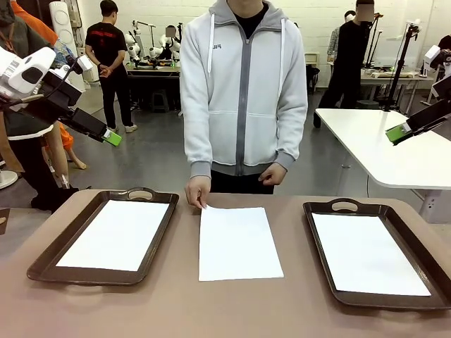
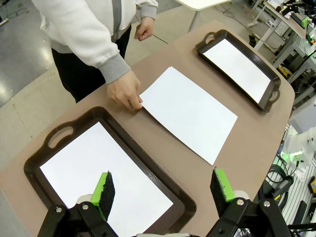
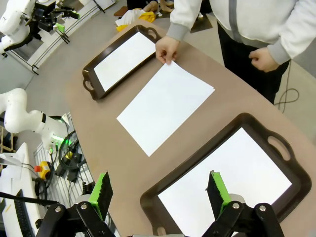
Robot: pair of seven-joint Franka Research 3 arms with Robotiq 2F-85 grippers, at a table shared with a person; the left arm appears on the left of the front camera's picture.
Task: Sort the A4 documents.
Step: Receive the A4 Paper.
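A small stack of A4 documents (image 1: 238,243) lies on the brown table between two dark brown trays; a person's hand (image 1: 197,191) touches its far left corner. Another white sheet (image 1: 116,234) lies in the left tray (image 1: 70,239), and one more sheet (image 1: 366,253) in the right tray (image 1: 320,246). My left gripper (image 1: 111,137) hangs high at the left, open and empty, well above the left tray (image 2: 54,143). My right gripper (image 1: 398,132) hangs high at the right, also open and empty, above the right tray (image 3: 276,143). The middle stack (image 2: 190,112) (image 3: 165,104) shows in both wrist views.
The person in a grey hooded jacket (image 1: 243,91) stands at the table's far edge, the other hand (image 1: 273,174) held at the waist. A white table (image 1: 384,144) stands behind at the right. Bare brown tabletop (image 1: 176,303) runs along the near edge.
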